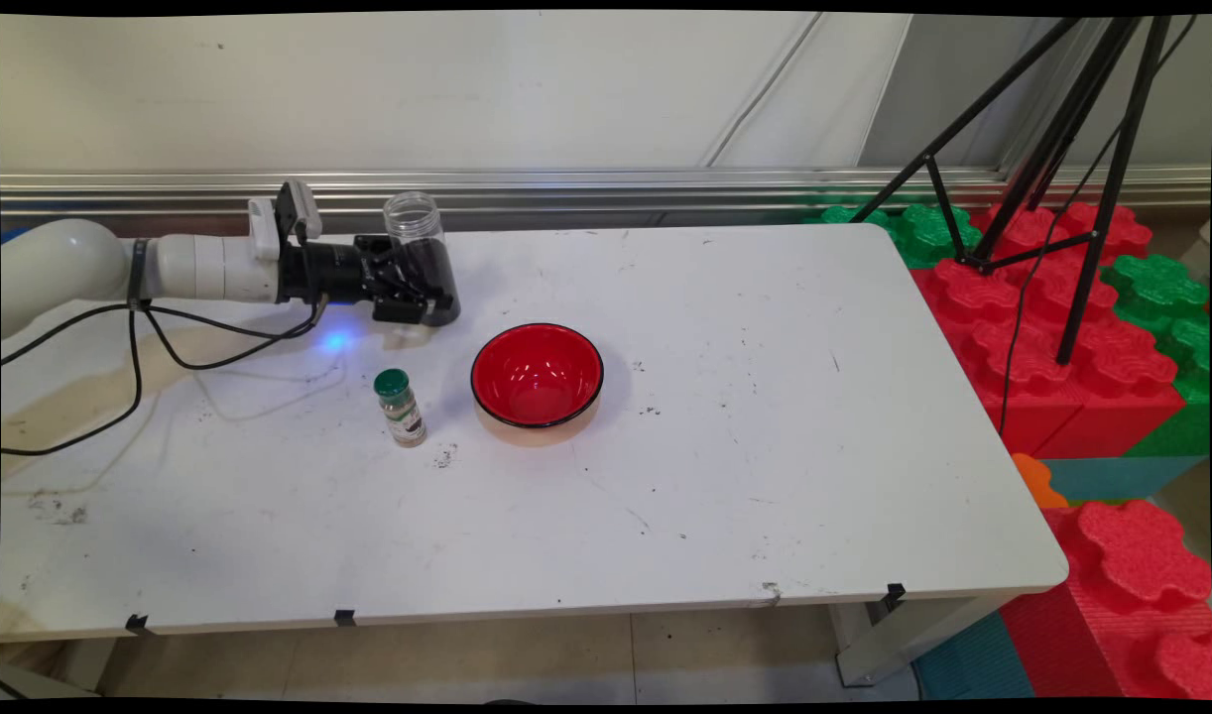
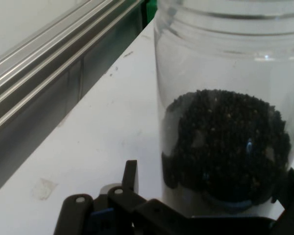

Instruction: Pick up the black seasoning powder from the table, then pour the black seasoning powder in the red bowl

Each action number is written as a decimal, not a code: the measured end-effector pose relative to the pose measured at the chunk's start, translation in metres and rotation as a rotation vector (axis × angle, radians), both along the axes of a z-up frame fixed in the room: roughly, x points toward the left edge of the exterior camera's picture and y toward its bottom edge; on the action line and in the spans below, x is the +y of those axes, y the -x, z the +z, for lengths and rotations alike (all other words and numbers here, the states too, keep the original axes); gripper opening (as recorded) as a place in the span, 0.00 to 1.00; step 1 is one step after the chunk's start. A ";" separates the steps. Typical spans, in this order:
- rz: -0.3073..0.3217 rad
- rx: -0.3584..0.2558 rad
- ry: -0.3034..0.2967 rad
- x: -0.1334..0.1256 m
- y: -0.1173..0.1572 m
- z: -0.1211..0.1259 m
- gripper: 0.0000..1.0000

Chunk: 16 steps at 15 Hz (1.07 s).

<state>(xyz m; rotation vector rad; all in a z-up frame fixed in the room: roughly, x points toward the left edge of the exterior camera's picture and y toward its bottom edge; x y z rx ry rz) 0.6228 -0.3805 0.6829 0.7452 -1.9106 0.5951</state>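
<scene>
A clear, lidless jar [image 1: 413,220] part-filled with small black grains stands upright near the table's back edge, left of centre. My gripper [image 1: 435,290] reaches in slanting down from the left and sits around the jar's lower half. In the hand view the jar [image 2: 225,132] fills the space between the fingers. The left finger [image 2: 130,175] stands a little off the glass, so the gripper looks open. The right finger shows only at the picture's edge, close against the jar. A red bowl [image 1: 537,375] with a black rim sits empty, nearer and to the right. A small green-capped spice bottle [image 1: 400,407] stands left of the bowl.
The white table [image 1: 765,476] runs against a metal rail [image 1: 586,183] at the wall behind the jar. Black cables [image 1: 150,342] hang from the arm onto the table's left part. A black tripod [image 1: 1052,198] and red and green foam blocks [image 1: 1062,347] stand off the right edge.
</scene>
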 end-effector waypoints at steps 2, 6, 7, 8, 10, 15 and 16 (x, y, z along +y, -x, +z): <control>-0.001 0.001 0.001 0.001 0.000 -0.001 1.00; -0.005 0.002 0.003 0.002 0.000 -0.002 0.00; -0.007 0.003 0.004 0.002 0.000 -0.002 0.00; -0.009 0.002 0.005 0.002 0.000 -0.003 0.00; -0.012 -0.001 0.005 0.002 0.000 -0.003 0.00; -0.032 -0.028 0.006 0.003 0.002 0.001 0.00; -0.039 -0.040 0.010 0.003 0.003 0.004 0.00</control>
